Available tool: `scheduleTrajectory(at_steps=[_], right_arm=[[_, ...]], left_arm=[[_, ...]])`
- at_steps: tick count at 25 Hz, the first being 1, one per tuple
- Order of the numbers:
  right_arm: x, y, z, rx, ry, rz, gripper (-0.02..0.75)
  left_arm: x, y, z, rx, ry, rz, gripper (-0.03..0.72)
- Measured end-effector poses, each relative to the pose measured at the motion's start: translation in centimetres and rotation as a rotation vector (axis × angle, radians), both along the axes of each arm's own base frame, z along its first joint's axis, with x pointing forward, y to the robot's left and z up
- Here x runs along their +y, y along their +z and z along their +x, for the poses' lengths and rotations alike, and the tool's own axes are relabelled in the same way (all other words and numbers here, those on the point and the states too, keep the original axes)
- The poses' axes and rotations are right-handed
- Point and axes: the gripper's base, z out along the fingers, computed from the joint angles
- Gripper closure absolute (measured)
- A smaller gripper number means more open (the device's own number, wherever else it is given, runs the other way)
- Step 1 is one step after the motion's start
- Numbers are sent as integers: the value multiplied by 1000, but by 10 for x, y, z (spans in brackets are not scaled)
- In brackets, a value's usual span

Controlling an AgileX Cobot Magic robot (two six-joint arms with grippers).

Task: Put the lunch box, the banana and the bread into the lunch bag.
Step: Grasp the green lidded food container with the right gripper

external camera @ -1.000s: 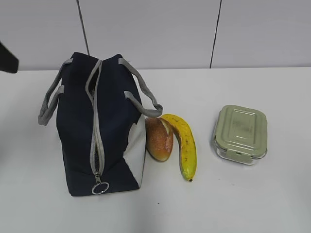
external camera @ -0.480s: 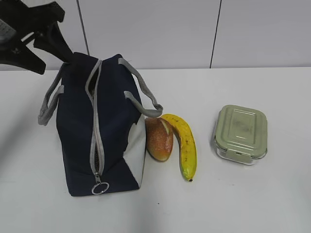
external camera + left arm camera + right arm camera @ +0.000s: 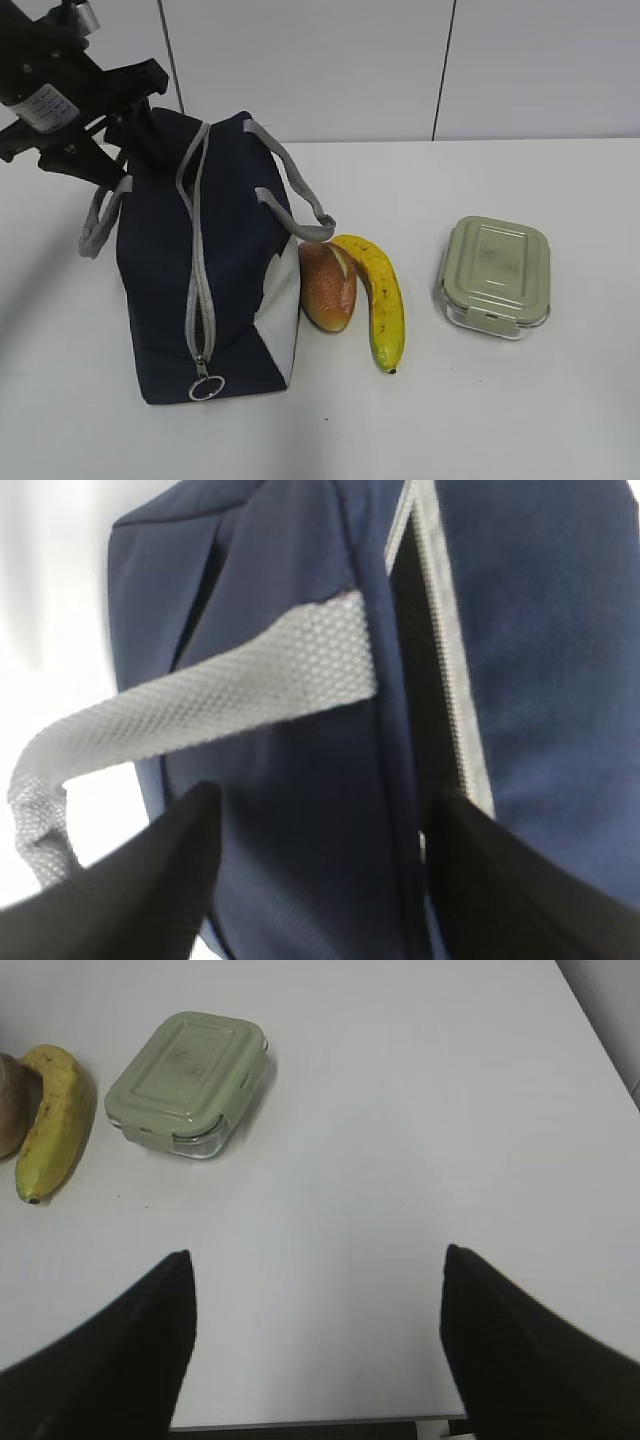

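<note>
The navy lunch bag (image 3: 235,270) stands at the left, its grey zipper (image 3: 197,290) running along the top to a ring pull (image 3: 205,387) at the near end. My left gripper (image 3: 125,140) is open over the bag's far left top, by the left grey handle (image 3: 97,215). In the left wrist view the gripper (image 3: 320,840) straddles navy fabric (image 3: 290,810) beside the handle (image 3: 230,690) and the zipper (image 3: 445,680), which shows a dark gap. The bread (image 3: 327,284) and banana (image 3: 382,300) lie right of the bag. The lunch box (image 3: 496,276) sits further right. My right gripper (image 3: 315,1290) is open over bare table.
The white table (image 3: 480,420) meets a grey panelled wall (image 3: 350,70) behind. The right wrist view shows the lunch box (image 3: 187,1082), the banana (image 3: 52,1120), an edge of the bread (image 3: 8,1105), and the table's edge (image 3: 300,1423) just below the gripper.
My left arm has come in from the upper left and moved right and down to the bag's far left top. The bag, bread, banana and lunch box have not moved.
</note>
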Motion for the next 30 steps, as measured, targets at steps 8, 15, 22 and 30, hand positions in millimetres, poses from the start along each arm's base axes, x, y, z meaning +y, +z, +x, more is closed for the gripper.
scheduleTrajectory(at_steps=[8, 15, 22, 30], right_arm=[[0, 0, 0, 0, 0, 0, 174], [0, 0, 0, 0, 0, 0, 174], [0, 0, 0, 0, 0, 0, 174], [0, 1, 0, -7, -3, 0, 174]], left_arm=[[0, -1, 0, 0, -20, 6, 682], [0, 0, 1, -11, -14, 2, 688], [0, 0, 1, -12, -14, 0, 690], [0, 0, 2, -22, -10, -1, 690]])
